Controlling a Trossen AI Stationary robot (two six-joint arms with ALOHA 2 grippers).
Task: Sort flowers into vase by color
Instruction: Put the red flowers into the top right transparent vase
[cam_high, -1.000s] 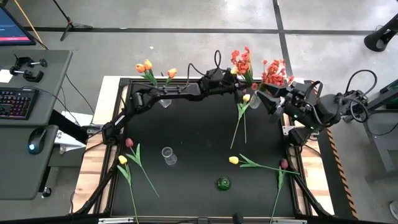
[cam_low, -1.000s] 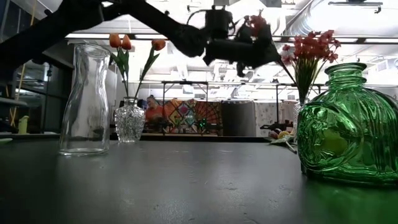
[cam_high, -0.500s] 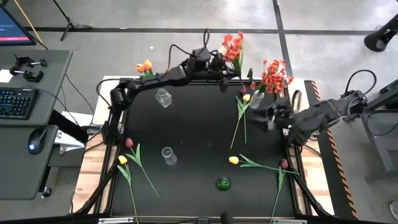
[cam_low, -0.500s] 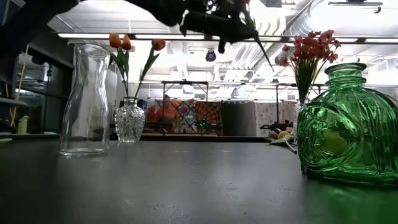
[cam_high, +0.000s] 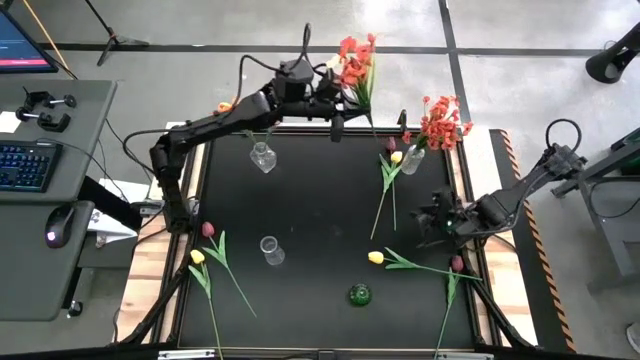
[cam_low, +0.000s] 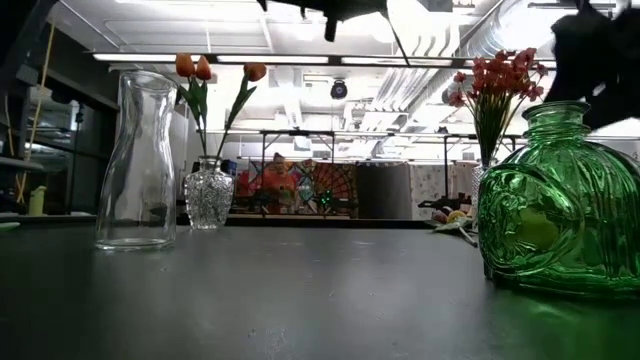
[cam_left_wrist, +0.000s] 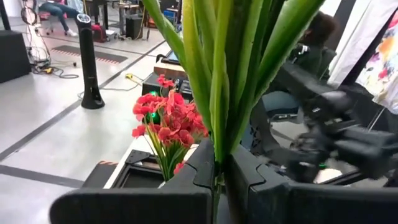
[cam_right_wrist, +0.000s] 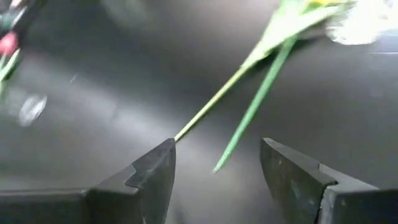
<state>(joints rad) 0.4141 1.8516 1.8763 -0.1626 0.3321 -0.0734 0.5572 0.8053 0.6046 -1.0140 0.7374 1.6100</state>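
Right gripper (cam_high: 432, 222), jaws apart and empty, over the black table (cam_high: 310, 230): yellow tulip on long green stem (cam_high: 384, 186) lies just beyond, stem running away lengthwise. Left gripper (cam_high: 335, 100) clamps red-orange blossom spray (cam_high: 355, 62) aloft, at far edge.

We see a matt black worktop (cam_high: 310, 215), a glossy green glass vase (cam_low: 560, 200), a clear glass carafe (cam_low: 138, 160), and matt dark plastic pincer fingers (cam_right_wrist: 152, 177).

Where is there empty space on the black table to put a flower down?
The widest bare patch lies mid-table, between the small clear vase and the yellow tulip stems. Another runs along the far edge, right of the clear bottle. The near right corner is crowded: yellow tulip, pink tulip, green vase and right gripper.
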